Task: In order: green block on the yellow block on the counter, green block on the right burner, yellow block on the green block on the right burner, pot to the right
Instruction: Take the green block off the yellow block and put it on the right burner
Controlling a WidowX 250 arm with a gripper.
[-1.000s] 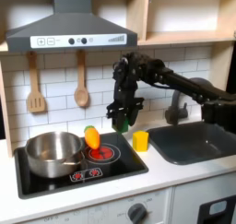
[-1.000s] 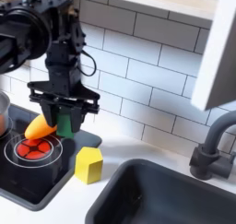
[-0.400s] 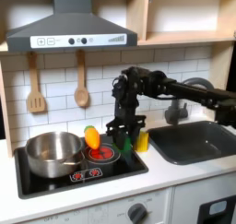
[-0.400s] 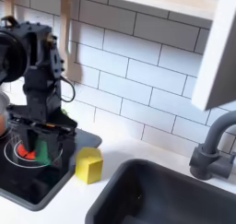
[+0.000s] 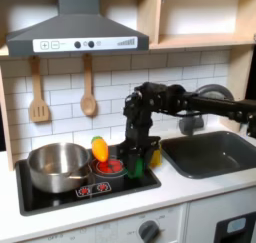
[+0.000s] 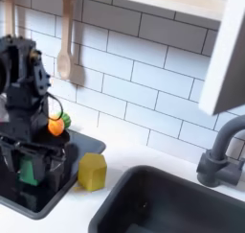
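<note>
In the second exterior view, lower left, you see the pincer (image 6: 35,167) lowered onto the black hob, fingers clamped on the green block (image 6: 33,169). The yellow block (image 6: 92,171) stands just beside it on the counter (image 6: 144,152), at frame centre-left. In the first exterior view, the pot (image 5: 57,167) sits at left on the hob, and the right burner (image 5: 112,167) lies just left of the pincer (image 5: 134,165).

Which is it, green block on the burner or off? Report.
Off, low beside the right burner, the green block gripped by the claw; resting on the hob, cannot tell.
</note>
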